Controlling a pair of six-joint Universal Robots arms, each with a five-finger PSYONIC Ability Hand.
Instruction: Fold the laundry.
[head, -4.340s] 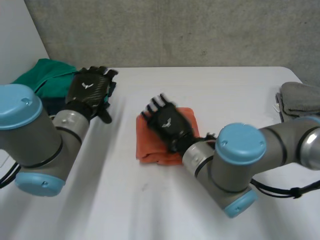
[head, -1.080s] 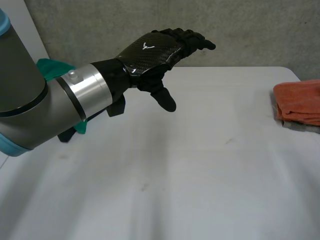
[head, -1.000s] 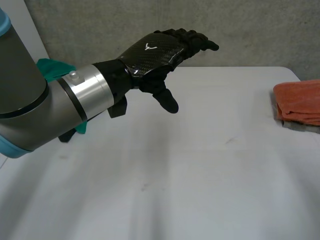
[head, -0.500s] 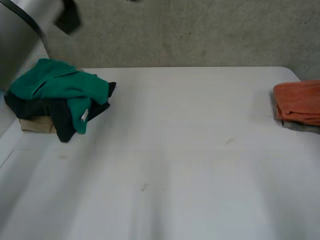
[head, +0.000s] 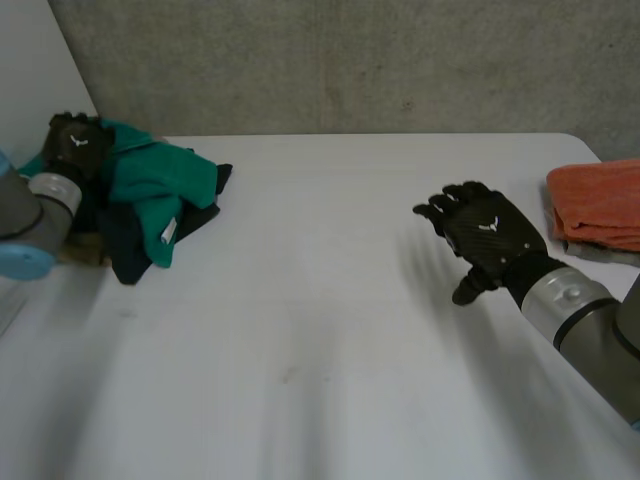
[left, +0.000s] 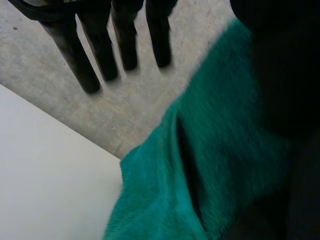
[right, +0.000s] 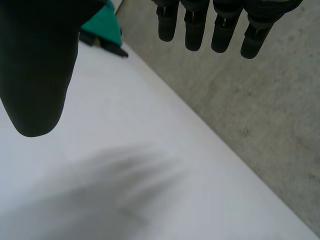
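Green cloth (head: 150, 180) at 10 o'clock: probably soft, light, floppy. Left hand (head: 72, 140) at its 10 o'clock corner, fingers (left: 95, 55) straight; right hand (head: 488, 232) splayed, empty. Best pinch a loose edge.

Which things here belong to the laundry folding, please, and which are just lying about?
Part of the job:
- green cloth atop the unfolded pile, left hand at it
- folded orange cloth on a grey cloth
- open right hand, over the table

Just surroundings:
- white table
- concrete wall
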